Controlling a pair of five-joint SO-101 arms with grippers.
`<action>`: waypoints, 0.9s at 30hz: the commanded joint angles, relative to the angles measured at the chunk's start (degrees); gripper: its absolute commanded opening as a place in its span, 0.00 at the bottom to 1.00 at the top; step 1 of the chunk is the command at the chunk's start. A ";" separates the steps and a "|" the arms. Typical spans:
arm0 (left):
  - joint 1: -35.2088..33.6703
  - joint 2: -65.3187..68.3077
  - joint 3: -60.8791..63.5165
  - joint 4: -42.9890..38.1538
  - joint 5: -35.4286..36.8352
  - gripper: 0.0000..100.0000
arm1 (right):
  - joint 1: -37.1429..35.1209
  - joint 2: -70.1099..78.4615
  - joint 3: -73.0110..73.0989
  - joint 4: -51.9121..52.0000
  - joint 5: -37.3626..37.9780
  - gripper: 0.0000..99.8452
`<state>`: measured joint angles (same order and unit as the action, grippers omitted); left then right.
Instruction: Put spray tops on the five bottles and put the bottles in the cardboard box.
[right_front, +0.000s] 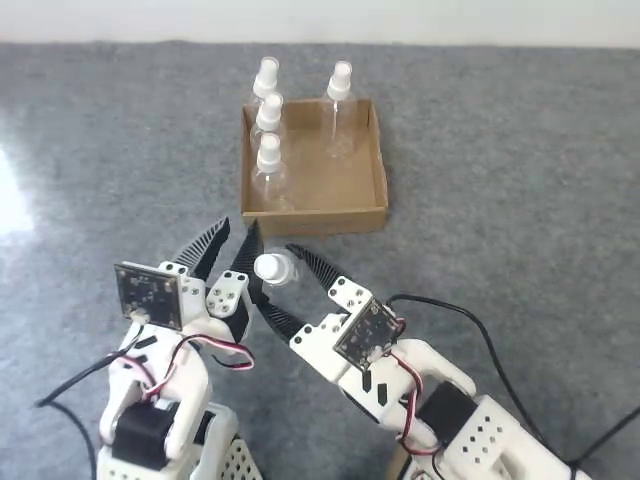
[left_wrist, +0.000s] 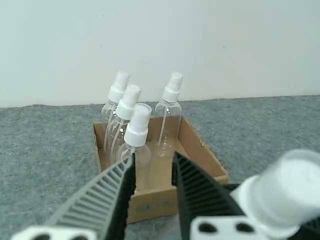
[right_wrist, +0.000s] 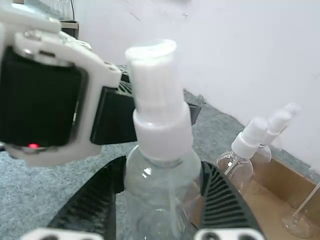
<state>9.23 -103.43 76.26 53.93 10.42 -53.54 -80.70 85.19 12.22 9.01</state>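
From above, the right gripper (right_front: 274, 276) clenches the fifth spray-topped bottle (right_front: 277, 268) upright just short of the cardboard box (right_front: 315, 218) holding four capped bottles (right_front: 268, 165); the left wrist view shows the left gripper (left_wrist: 154, 175) spread empty toward that box; the right wrist view shows no readable label.

Each bottle (right_wrist: 161, 175) is clear glossy plastic, the cardboard box (right_front: 315, 218) matt brown, the table cover (right_front: 500, 150) rough grey cloth
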 joint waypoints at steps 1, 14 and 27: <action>1.32 -0.88 -0.13 -1.76 -0.35 0.12 | -0.13 0.31 -0.26 -0.75 -0.53 0.06; -9.41 -0.88 -4.97 -1.93 -0.44 0.12 | 5.67 -0.04 1.58 -0.92 -0.53 0.06; -26.02 -0.88 -3.74 -1.41 -0.44 0.12 | 12.35 -0.04 1.41 -1.27 -0.53 0.06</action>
<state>-13.27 -103.43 73.89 53.93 10.24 -42.37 -79.47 87.82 12.22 9.01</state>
